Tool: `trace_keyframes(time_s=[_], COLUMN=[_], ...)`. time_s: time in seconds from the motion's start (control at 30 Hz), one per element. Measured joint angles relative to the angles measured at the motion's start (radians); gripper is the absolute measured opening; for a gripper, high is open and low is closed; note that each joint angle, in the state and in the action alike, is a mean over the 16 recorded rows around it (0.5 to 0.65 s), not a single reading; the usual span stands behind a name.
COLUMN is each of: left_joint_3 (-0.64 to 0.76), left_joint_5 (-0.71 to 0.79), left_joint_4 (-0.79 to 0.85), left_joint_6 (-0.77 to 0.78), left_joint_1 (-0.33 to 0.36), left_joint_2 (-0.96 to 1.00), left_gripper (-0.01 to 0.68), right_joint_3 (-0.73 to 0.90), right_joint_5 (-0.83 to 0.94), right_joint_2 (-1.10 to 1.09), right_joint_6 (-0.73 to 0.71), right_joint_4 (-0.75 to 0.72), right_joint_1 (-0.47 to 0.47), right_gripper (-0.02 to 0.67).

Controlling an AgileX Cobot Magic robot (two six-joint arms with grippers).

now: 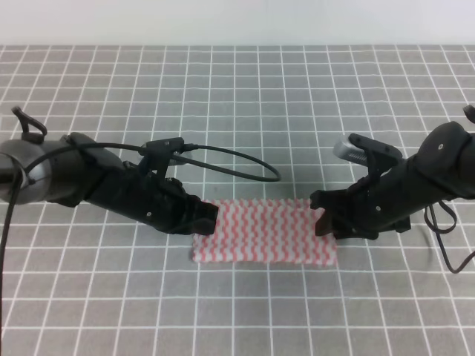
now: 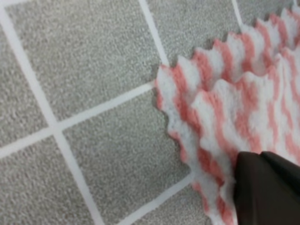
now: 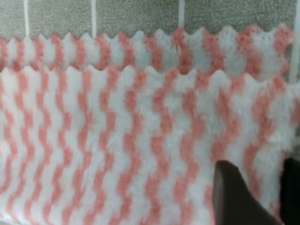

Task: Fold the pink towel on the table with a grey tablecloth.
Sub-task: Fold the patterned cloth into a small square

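Observation:
The pink towel [image 1: 261, 232] lies flat mid-table on the table with a grey tablecloth [image 1: 245, 104], doubled over. Both wrist views show its upper zigzag edge lying just short of the lower one. My left gripper [image 1: 208, 218] rests low over the towel's far-left corner. In the left wrist view two closed dark fingertips cover the towel [image 2: 234, 108], and no gap shows. My right gripper [image 1: 323, 216] sits at the far-right corner. Its fingers [image 3: 234, 199] stand slightly apart, with flat towel [image 3: 117, 140] showing between them.
A black cable [image 1: 237, 162] loops from the left arm over the cloth behind the towel. A loose cable [image 1: 444, 245] hangs from the right arm near the right edge. Grey gridded cloth [image 2: 93, 93] extends on all sides of the towel.

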Motion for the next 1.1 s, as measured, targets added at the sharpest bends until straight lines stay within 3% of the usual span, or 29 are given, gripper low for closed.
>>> trace_keyframes(time_s=[0.4,0.8,1.1], left_joint_3=[0.000,0.000,0.000], left_joint_5=[0.002,0.004,0.004], left_joint_4=[0.001,0.001,0.002], left_joint_6=[0.000,0.000,0.000], left_joint_1=[0.000,0.000,0.000], left_joint_2=[0.000,0.000,0.000], left_gripper=[-0.002,-0.002,-0.002], right_joint_3=[-0.028,-0.124,-0.173], right_joint_5=[0.030,0.111,0.169], right_joint_2=[0.010,0.008,0.008], right_joint_6=[0.001,-0.005,-0.074], right_joint_4=[0.001,0.013,0.107], right_joint_1=[0.000,0.000,0.017], right_gripper=[-0.005,-0.015,-0.015])
